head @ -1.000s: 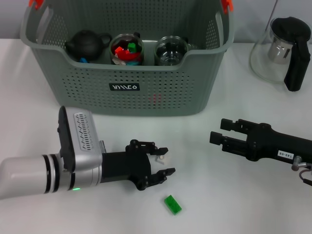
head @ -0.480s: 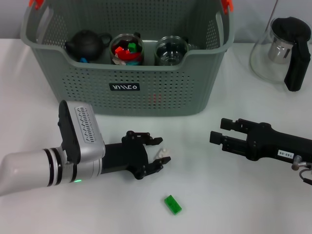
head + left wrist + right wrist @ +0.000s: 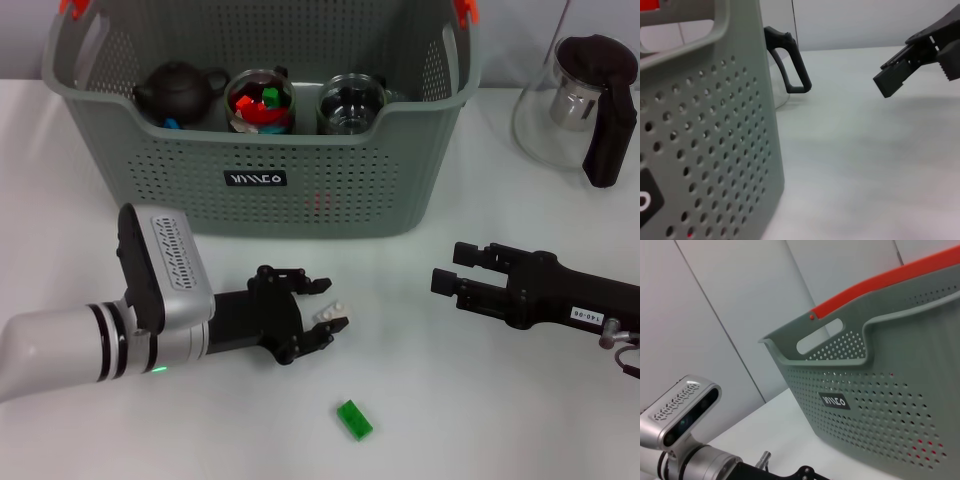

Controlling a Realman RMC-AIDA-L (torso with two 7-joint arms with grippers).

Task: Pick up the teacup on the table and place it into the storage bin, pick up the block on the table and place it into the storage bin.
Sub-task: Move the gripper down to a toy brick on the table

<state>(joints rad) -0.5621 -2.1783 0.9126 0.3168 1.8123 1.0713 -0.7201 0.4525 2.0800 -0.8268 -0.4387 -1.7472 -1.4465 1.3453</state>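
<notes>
My left gripper (image 3: pixel 322 316) is low over the table in front of the storage bin (image 3: pixel 330 195), part open, with a small white block (image 3: pixel 330 316) at its fingertips. A green block (image 3: pixel 354 419) lies on the table just in front of that gripper. Two glass teacups stand inside the bin: one (image 3: pixel 260 100) holds coloured pieces, the other (image 3: pixel 350 103) looks empty. My right gripper (image 3: pixel 448 270) hovers open at the right and holds nothing. It also shows in the left wrist view (image 3: pixel 900 75). The right wrist view shows the bin (image 3: pixel 875 395) and my left arm (image 3: pixel 685 415).
A black teapot (image 3: pixel 178 90) sits in the bin's left part. A glass teapot with a black handle (image 3: pixel 585 105) stands at the back right, beside the bin. White table surface lies between the two arms.
The left gripper's fingers have stayed part open and the hand has drawn back a little to the left. The right arm and the green block have not moved.
</notes>
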